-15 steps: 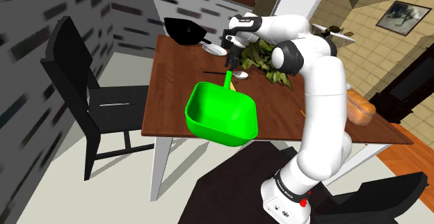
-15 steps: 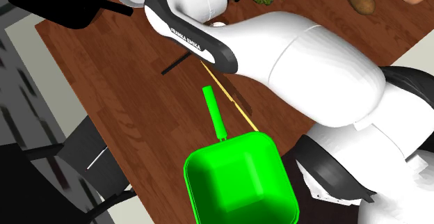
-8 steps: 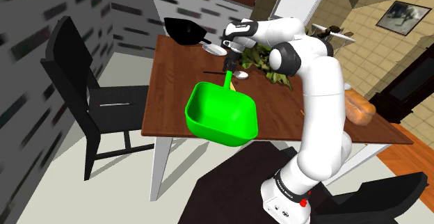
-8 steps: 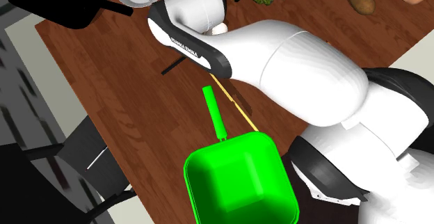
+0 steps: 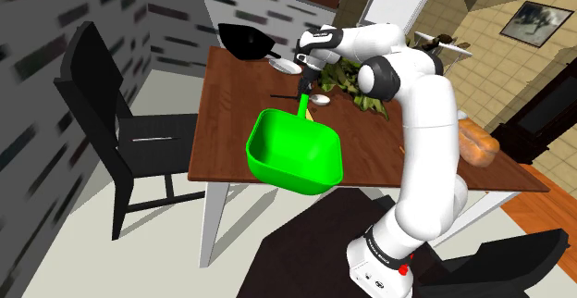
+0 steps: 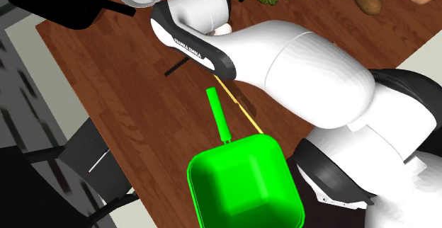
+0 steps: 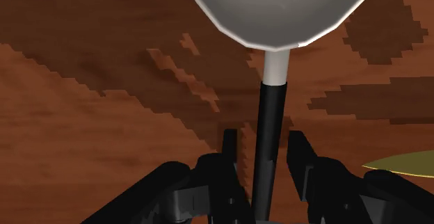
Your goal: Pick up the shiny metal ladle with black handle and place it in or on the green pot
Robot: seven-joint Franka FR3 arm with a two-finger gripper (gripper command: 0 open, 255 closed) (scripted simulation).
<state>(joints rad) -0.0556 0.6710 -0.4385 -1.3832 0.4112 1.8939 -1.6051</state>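
Gripper (image 7: 266,145) is straddling the ladle (image 7: 274,68) handle, fingers apart and not touching it. Grasping is underway: closing seems next, then lifting toward the pot (image 5: 277,153).

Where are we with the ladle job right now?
Done: the approach; the open gripper straddles the black handle of the ladle, fingers not touching it. In hand: the grasp, not yet closed. Left: lifting the ladle off the wooden table and setting it in the green pot, which is empty.
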